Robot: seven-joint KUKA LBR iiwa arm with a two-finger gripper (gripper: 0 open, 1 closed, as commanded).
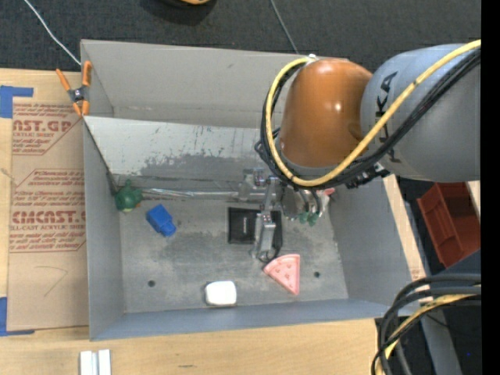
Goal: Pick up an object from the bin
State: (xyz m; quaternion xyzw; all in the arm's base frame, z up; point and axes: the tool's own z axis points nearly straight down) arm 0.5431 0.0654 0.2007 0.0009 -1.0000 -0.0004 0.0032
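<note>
BIN PICK: The claw (pixel 266 241) hangs low over the right half of the bin (pixel 187 76), reaching in from the right. Whether it is apart or together cannot be told from this angle. A black block (pixel 239 226) lies just beside it on the left, and a pink wedge (pixel 284 273) sits just past its tip toward the near wall. These 2 look the likeliest picks. Farther out lie a white block (pixel 221 293), a blue block (pixel 162 221) and, by the left wall, a green ball (pixel 126 200). For a clean grasp, the claw should centre over 1 piece only, straddle its narrow sides and stay clear of the neighbour. The wedge's sloped faces look likely to slip.
</note>
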